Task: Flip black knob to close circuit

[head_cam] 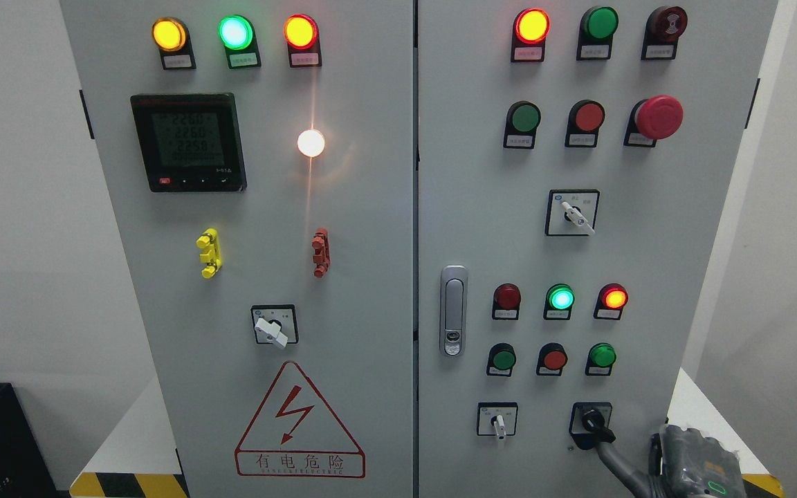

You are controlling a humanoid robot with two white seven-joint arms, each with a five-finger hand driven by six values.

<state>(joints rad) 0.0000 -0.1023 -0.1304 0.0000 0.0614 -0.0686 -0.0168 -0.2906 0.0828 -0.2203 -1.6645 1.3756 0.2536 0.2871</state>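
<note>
The black knob (pixel 593 421) sits at the lower right corner of the grey cabinet's right door (pixel 647 263). The right hand (pixel 675 463) reaches up, one dark finger touching it; whether the fingers grip it cannot be told.

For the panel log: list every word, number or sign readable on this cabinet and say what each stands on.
"有电危险": on the red triangular warning sign with a lightning bolt, lower left door.
"2260", "2260", "2258", roughly, the digits being dim: on the digital meter.
Fine print under "有电危险": too small to read.
Label plates under the lamps and buttons, and marks round the black knob and the other switches: too small and blurred.
</note>
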